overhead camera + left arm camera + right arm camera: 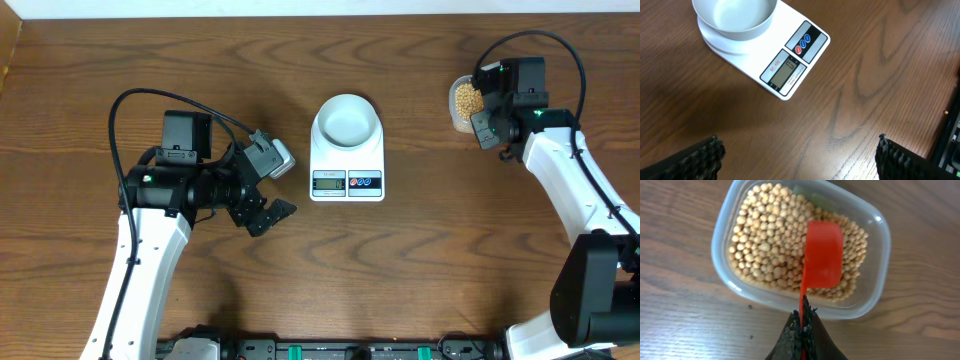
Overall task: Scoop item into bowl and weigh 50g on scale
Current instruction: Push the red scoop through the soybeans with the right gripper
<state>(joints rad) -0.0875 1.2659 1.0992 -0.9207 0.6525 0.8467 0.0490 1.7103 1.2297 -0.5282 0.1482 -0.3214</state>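
Clearly the coming move turns on how the scoop [823, 255] sits over the beans [765, 245]. The right gripper [802, 322] has its fingers pressed together on the thin handle of the red scoop. The scoop's long axis runs straight out from the fingertips toward the far side, across the short width of the clear tub [721, 242]. The beans lie directly beneath the scoop's cup and spread away to its left, filling the tub in a loose layer, with only a narrow band showing to its right. Whether the cup is dug into the pile or only resting on top cannot be told. The tub stands at the far right of the table, so the right arm is plainly the nearer one to it. The bowl [347, 122] sits on the far part of the scale [347, 182] at the middle of the table, well apart from the tub and to its left. No beans show in the bowl. A filled scoop would probably have to travel left and slightly nearer to reach it. The left gripper [797, 152] hangs with its fingers spread wide and nothing between them, near the scale on its left. The scale's display faces the near side, and it reads 0.
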